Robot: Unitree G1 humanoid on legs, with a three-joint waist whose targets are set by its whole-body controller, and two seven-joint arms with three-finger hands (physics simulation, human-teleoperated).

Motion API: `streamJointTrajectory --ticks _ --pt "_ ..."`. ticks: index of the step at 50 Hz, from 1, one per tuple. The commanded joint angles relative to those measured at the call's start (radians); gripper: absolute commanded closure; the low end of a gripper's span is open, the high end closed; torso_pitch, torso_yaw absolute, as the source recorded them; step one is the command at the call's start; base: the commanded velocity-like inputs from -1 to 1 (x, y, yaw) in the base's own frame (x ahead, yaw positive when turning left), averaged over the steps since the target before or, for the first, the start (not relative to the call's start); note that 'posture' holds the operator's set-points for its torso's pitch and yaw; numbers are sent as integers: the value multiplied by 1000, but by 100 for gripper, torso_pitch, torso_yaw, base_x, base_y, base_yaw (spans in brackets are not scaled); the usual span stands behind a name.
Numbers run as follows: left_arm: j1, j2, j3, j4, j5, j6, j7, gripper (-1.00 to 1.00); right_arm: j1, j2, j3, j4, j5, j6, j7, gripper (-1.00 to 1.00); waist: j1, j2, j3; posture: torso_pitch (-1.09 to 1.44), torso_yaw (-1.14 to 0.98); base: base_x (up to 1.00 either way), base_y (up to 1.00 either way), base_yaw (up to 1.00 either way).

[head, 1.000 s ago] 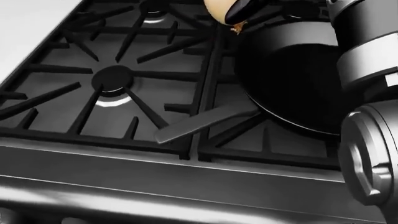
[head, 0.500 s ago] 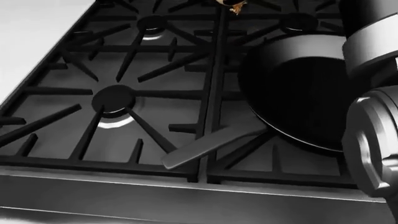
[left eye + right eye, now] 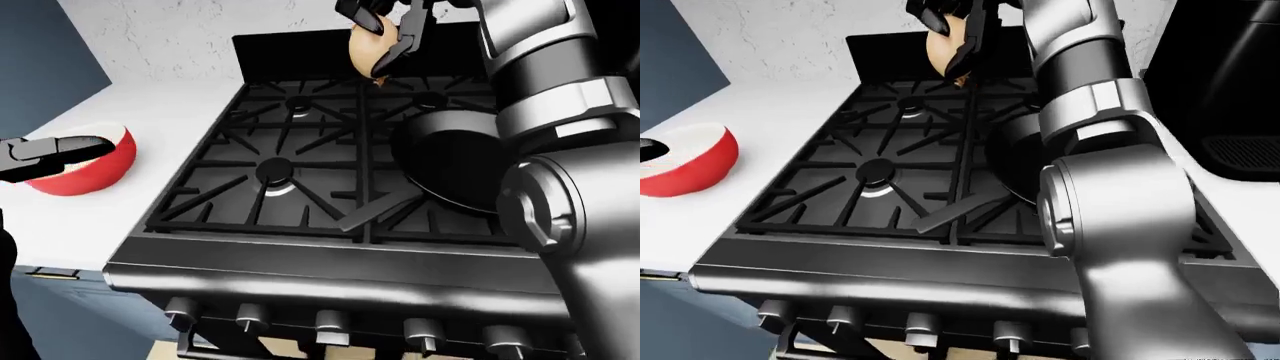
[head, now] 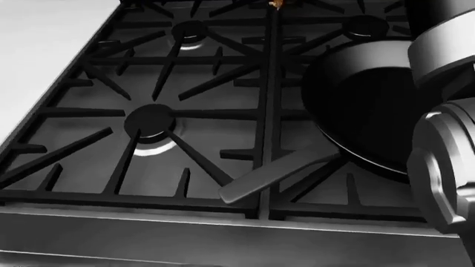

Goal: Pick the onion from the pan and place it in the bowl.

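Note:
The pale onion (image 3: 363, 49) hangs in the air above the stove's upper burners, at the top of the left-eye view. My right hand (image 3: 388, 41) is shut round it, dark fingers (image 3: 408, 36) wrapped over its right side. Only its brown root tip (image 4: 276, 4) shows in the head view. The black pan (image 3: 455, 161) sits empty on the right burner, its handle (image 3: 380, 211) pointing down-left. The red bowl (image 3: 95, 166) with a white inside stands on the white counter at left. My left hand (image 3: 62, 149) reaches flat over the bowl, fingers stretched, holding nothing.
The black gas stove (image 3: 280, 169) with iron grates fills the middle, with knobs (image 3: 331, 325) along its lower face. My right arm (image 3: 1110, 195) covers much of the right-eye view. A dark appliance (image 3: 1230, 90) stands at right. A white counter (image 3: 150, 112) lies left of the stove.
My right hand has lifted the onion up and away from the pan, out of the head view's top edge. The head view has shifted slightly, so the stove sits lower and further right.

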Motion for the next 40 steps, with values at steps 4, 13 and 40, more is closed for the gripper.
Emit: streamJointTrajectory --ticks 4,13,40 --pt "-17 17 13 -18 1 -20 3 -100 -38 -10 -6 -27 10 -7 -12 100 3 -6 -34 0 0 0 7 0" --pt "-17 21 17 -20 -5 -16 5 -100 -45 -10 -6 -27 10 -2 -8 100 -10 -114 -22 0 0 0 11 0" --pt "-14 24 20 -21 -11 -16 9 -100 -55 -10 -6 -22 14 2 -3 100 -13 -74 -22 0 0 0 20 0"
